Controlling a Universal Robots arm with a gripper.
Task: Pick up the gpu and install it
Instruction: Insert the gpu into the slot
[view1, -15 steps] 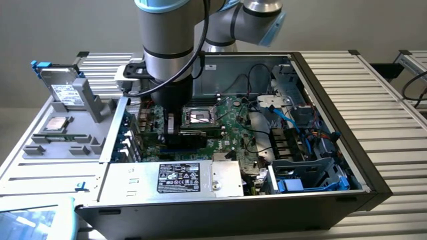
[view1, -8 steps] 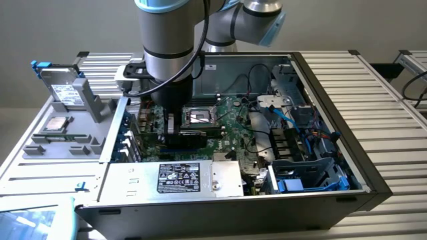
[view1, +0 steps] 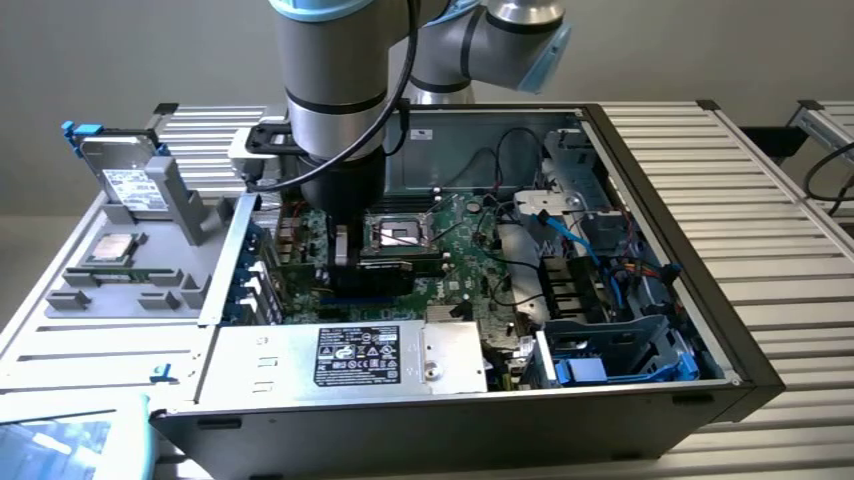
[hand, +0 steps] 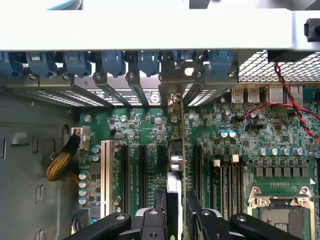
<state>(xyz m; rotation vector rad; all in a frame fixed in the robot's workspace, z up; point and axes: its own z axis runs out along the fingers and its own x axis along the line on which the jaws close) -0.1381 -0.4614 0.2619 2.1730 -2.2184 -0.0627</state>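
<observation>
step: install, we judge | hand (hand: 175, 212) clamps the gpu (hand: 175, 160) edge-on at a motherboard (hand: 240, 145) slot, bracket (hand: 172, 97) toward the case (hand: 30, 150) rear | we need it square to the slot, pressed straight, evenly

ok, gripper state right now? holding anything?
Gripper: closed on the gpu, which is held edge-on over the motherboard expansion slots.

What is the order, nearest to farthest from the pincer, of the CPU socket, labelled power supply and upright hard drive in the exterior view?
1. CPU socket, just beside the pincer.
2. Power supply, at the case's near wall.
3. Hard drive, outside the case, exterior view's left.
</observation>
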